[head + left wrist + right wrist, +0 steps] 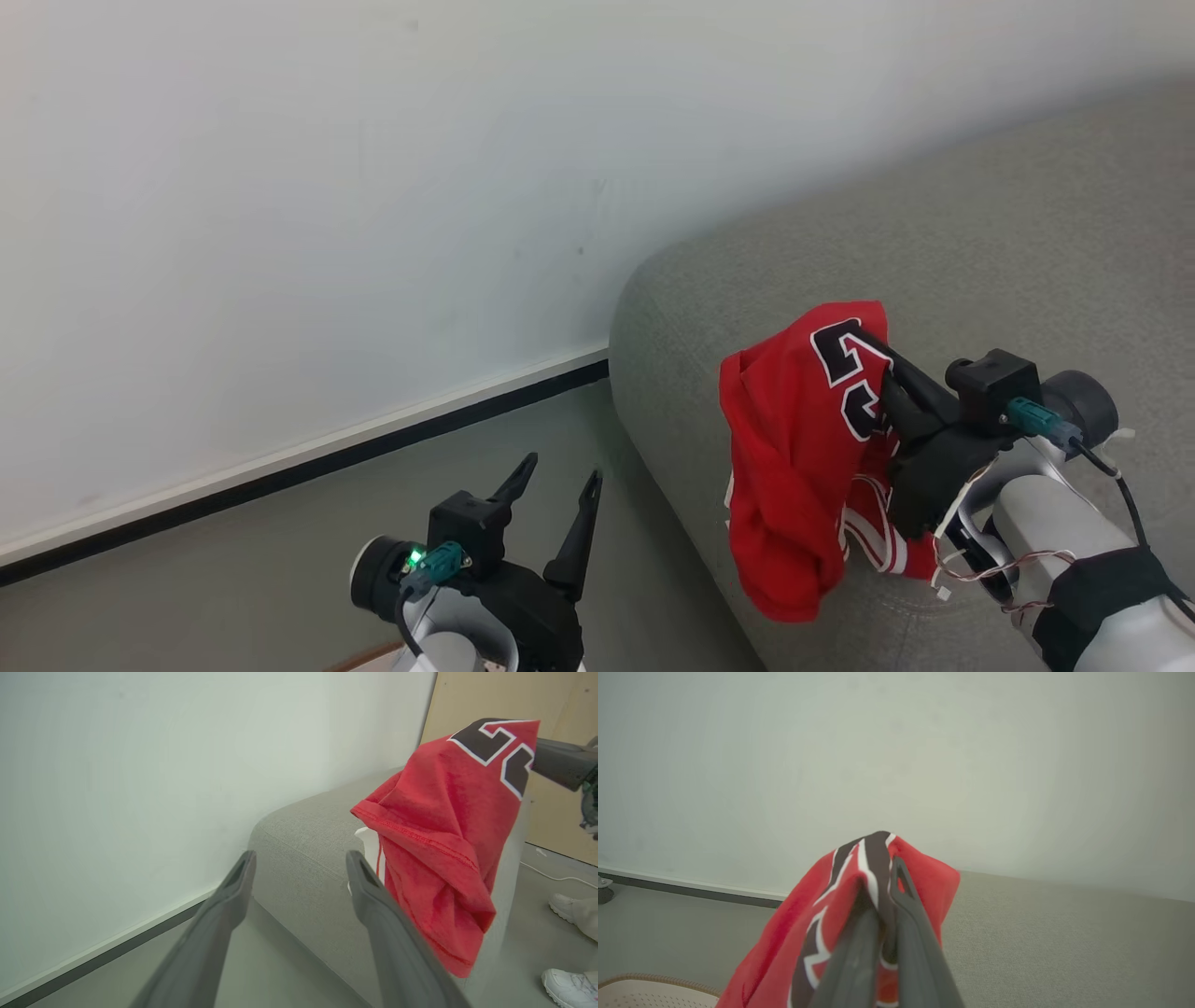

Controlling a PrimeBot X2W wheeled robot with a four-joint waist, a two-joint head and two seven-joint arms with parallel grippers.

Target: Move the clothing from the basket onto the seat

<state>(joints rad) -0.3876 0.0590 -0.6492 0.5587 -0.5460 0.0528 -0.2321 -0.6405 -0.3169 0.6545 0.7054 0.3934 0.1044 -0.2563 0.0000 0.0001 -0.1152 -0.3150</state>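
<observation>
Right jaws pinch jersey (794,448), seemingly over seat (1027,233); left jaws apart.

Bright, flat, diffuse indoor light in all views; no glare, no hard shadows. Wall (280,187) reads pale grey-green and shades darker toward the corners in the right wrist view. Faint soft shadow under the jersey (794,467) on the seat (1027,233). Small green lamp (414,558) glows on the left wrist. Head view sharp. Left gripper (301,855) close to lens, soft, stretched by the wide angle; jersey fabric crisp there. Right gripper (882,877) blurred toward the bottom edge; seat weave readable.
</observation>
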